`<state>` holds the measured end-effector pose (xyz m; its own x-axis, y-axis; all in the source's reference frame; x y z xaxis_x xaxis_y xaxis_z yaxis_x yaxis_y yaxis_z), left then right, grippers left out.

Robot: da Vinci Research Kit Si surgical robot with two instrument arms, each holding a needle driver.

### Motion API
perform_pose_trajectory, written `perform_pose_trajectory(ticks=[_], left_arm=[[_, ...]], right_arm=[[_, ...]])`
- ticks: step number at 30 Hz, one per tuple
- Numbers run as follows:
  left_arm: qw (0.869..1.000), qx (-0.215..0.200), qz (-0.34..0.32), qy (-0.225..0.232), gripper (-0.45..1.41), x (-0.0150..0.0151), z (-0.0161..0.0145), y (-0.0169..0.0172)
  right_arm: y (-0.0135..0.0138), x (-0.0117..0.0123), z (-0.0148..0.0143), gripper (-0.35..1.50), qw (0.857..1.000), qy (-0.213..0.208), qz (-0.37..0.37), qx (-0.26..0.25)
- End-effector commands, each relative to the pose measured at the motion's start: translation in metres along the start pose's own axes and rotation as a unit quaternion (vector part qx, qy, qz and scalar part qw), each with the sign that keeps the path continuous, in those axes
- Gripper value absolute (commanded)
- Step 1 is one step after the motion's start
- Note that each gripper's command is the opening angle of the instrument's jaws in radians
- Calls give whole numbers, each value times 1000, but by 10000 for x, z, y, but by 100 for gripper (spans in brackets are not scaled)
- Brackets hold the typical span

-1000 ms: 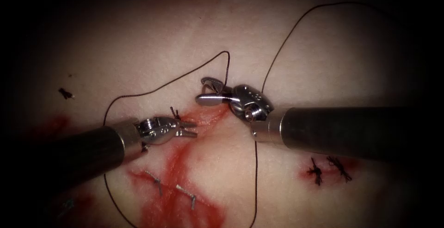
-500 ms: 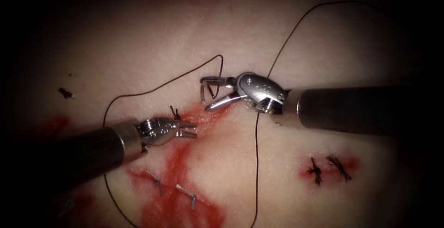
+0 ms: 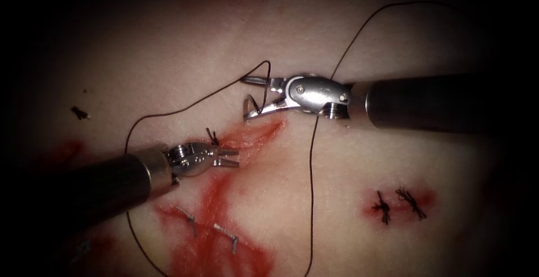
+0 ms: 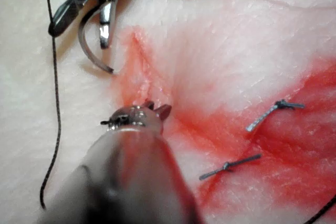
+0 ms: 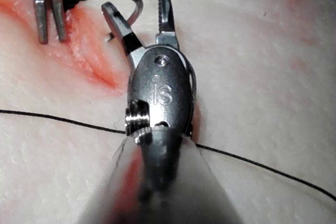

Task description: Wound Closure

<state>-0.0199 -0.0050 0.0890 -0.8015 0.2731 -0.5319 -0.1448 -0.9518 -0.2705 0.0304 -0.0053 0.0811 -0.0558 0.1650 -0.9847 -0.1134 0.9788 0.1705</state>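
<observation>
Endoscope view
Tissue (image 3: 348,170): pale, with the cut (image 3: 247,139) running slantwise through the middle and red fluid (image 3: 219,249) spread along it and below it.
Left claw (image 3: 236,158): tips a little apart, holding nothing, at the left edge of the cut beside a short dark thread end (image 3: 212,137).
Right claw (image 3: 245,98): spread wide and clamped on nothing, just above the upper end of the cut.
Needle (image 3: 247,106): a small curve by the lower tip of the right claw, free of the tissue as far as can be seen.
Thread (image 3: 310,198): runs from the needle in a loop over the tissue on the left of the cut; another length crosses under the right tool and runs down the right side.
Knots (image 3: 398,204): two dark ones in a red patch, well to the right of the cut.
Grey pieces (image 3: 227,239): two short ones lying in the red fluid low on the cut.

Left wrist view
Needle: curves down from the right claw, its point close to the tissue at the end of the cut; contact cannot be told.
Left claw: over the reddened cut.

Right wrist view
Right claw: tips well apart, the needle's curve lying between them with the thread at its end.
Left claw: two tips side by side, a narrow gap between, at the red edge.
</observation>
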Motion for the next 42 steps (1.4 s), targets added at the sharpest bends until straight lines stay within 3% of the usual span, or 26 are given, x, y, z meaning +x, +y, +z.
perform_pose_trajectory(ticks=[1,29,34,38,41,42], left_arm=[[1000,0,1,0,27,1,8,-1],[1000,-2,1,-1,27,1,9,-1],[1000,-2,1,0,29,0,9,-1],[1000,-2,1,0,31,0,9,-1],[1000,-2,1,0,31,0,9,-1],[1000,-2,1,0,31,0,9,-1]], right_arm=[[-1,-6,8,147,1000,0,0,1],[-9,-5,26,138,1000,-2,-2,-7],[-9,-5,24,130,1000,-3,-2,-6],[-9,-4,21,106,1000,-2,-2,-4],[-9,-4,21,66,1000,-2,-5,-4],[-10,-4,20,-30,1000,-2,1,-3]])
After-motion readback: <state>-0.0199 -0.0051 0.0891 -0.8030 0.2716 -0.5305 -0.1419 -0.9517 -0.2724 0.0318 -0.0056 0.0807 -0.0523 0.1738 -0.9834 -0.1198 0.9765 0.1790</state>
